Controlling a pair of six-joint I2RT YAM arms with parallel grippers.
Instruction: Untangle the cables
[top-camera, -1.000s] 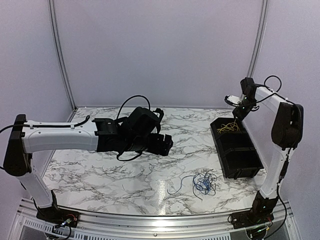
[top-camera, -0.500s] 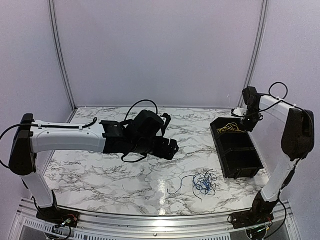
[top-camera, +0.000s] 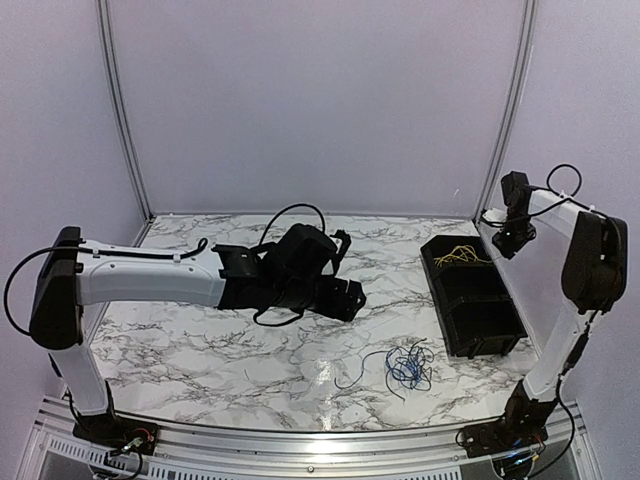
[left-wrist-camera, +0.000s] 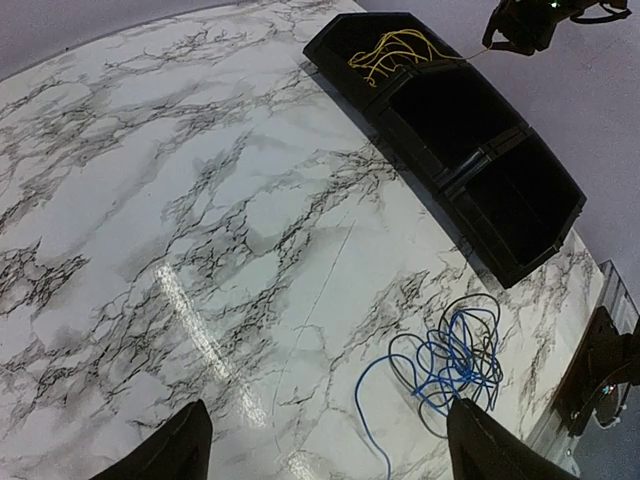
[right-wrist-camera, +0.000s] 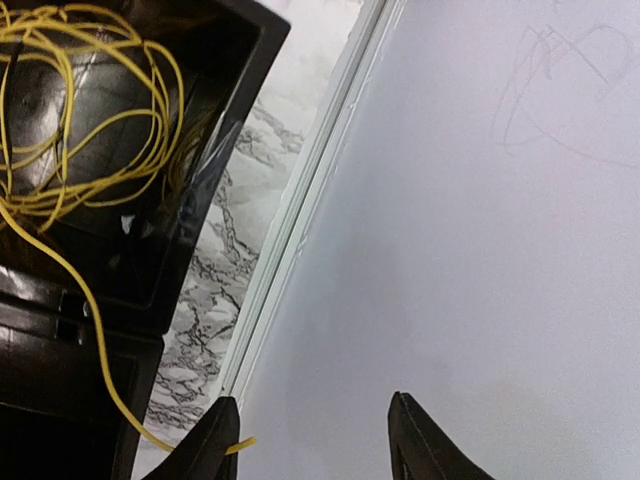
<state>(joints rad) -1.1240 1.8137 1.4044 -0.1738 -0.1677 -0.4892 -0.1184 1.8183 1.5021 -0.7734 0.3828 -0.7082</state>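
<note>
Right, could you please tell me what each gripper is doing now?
Left gripper: open, empty.
Right gripper: open; yellow cable trails past its jaws, not clamped.

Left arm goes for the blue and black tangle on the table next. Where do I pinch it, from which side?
Probably the loose blue tail curving out of the tangle on the side nearer the left gripper. It lies alone on the table, so the open jaws can drop from above, straddling it, without snagging other loops. The knotted middle looks too dense.
</note>
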